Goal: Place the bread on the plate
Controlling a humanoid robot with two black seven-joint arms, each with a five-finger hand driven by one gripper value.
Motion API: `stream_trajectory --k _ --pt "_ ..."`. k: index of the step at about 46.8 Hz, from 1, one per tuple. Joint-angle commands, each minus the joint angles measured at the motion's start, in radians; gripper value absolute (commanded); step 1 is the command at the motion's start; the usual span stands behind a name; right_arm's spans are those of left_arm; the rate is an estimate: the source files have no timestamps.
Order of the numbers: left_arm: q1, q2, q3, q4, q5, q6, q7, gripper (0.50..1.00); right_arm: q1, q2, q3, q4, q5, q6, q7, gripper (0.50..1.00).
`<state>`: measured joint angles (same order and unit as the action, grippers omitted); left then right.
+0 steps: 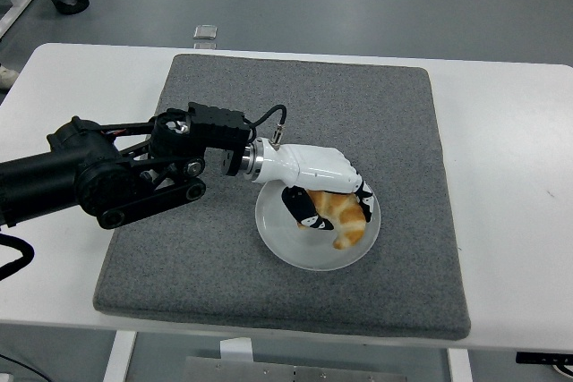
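No text, label, brand, number or sign can be read anywhere in the head view. The white table (510, 176), the grey mat (179, 248), the plate (286, 243), the bread (345, 216) and the white shell of the left hand (313, 172) carry no readable print. The small object (205, 33) on the floor behind the table is too small to read.
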<state>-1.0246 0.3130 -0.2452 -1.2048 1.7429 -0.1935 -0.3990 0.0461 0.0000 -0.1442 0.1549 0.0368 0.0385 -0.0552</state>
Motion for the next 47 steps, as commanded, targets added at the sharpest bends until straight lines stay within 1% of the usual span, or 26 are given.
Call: stream_trajectory --k 1,24,47 --pt "0.006 0.0 0.0 0.01 0.003 0.002 0.0 0.5 0.0 0.0 0.0 0.0 0.0 0.001 0.0 0.932" --pt "0.008 0.001 0.047 0.031 0.018 0.005 0.0 0.5 0.0 0.0 0.0 0.0 0.0 0.001 0.0 0.932" --pt "0.011 0.001 0.049 0.039 0.024 0.009 -0.001 0.5 0.0 0.0 0.0 0.0 0.0 0.001 0.0 0.93"
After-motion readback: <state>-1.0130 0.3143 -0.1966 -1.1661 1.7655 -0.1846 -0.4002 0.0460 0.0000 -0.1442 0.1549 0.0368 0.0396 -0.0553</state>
